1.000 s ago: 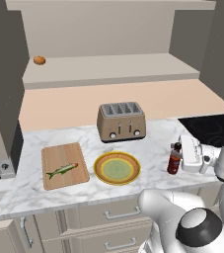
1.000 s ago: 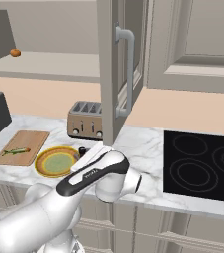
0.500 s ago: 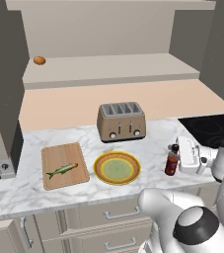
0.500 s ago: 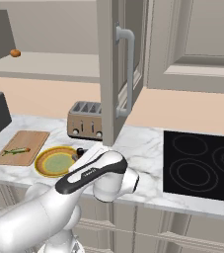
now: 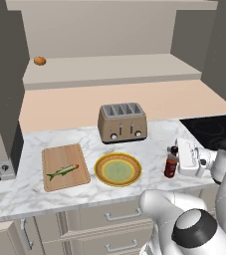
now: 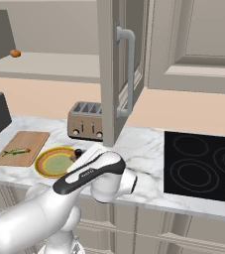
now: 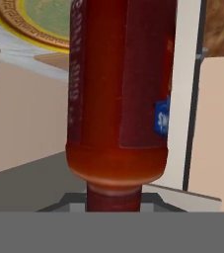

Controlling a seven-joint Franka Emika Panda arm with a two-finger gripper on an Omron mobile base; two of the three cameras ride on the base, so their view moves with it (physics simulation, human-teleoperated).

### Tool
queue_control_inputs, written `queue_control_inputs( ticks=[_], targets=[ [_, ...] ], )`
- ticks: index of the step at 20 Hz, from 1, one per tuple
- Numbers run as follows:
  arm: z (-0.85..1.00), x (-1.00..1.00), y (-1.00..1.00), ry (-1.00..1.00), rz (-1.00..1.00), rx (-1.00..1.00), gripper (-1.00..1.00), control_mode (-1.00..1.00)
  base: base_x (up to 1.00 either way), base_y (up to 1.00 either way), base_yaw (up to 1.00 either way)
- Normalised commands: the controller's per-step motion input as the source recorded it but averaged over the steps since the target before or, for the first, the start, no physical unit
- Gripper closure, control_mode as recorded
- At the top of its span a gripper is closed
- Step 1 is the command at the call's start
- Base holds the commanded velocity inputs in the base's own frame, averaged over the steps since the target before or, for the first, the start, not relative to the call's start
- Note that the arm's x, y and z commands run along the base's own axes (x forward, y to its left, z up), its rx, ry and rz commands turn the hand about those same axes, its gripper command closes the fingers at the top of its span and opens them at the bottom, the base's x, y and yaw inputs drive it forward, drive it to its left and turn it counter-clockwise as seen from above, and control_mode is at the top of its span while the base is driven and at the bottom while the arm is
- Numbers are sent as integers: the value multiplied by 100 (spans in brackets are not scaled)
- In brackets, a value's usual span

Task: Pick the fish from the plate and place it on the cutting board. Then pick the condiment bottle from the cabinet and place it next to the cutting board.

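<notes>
The fish (image 5: 62, 172) lies on the cutting board (image 5: 55, 159) at the left of the marble counter. To the board's right sits the plate (image 5: 117, 169), with nothing on it. Right of the plate, the condiment bottle (image 5: 170, 164) stands upright at counter level with my gripper (image 5: 177, 160) shut on it from the right. Whether its base touches the counter I cannot tell. The hand view has the dark red bottle (image 7: 118, 99) right up close, with the plate's rim (image 7: 24, 34) behind it. The cabinet (image 5: 114, 69) is the open recess above.
A toaster (image 5: 123, 122) stands behind the plate. A small orange round thing (image 5: 40, 61) lies on the cabinet ledge at the left. A black cooktop (image 6: 203, 161) takes the counter's right end. An open cabinet door (image 6: 119, 69) hangs above the counter.
My gripper has carried the bottle a little to the left and downward, closer to the plate. Fish, board and plate stay where they were.
</notes>
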Motion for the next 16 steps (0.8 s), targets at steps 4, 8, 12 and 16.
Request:
queue_control_inputs(
  ticks=[4, 8, 12, 16],
  targets=[
    [-5, 0, 11, 0, 0, 0, 100, -100, 0, 0, 0],
    [-7, 0, 11, 0, 0, 0, 100, -100, 0, 0, 0],
    [-14, 1, 5, 0, 0, 2, 100, -100, 0, 0, 0],
    [-20, 11, 0, -2, 0, 1, 100, -100, 0, 0, 0]
  ],
)
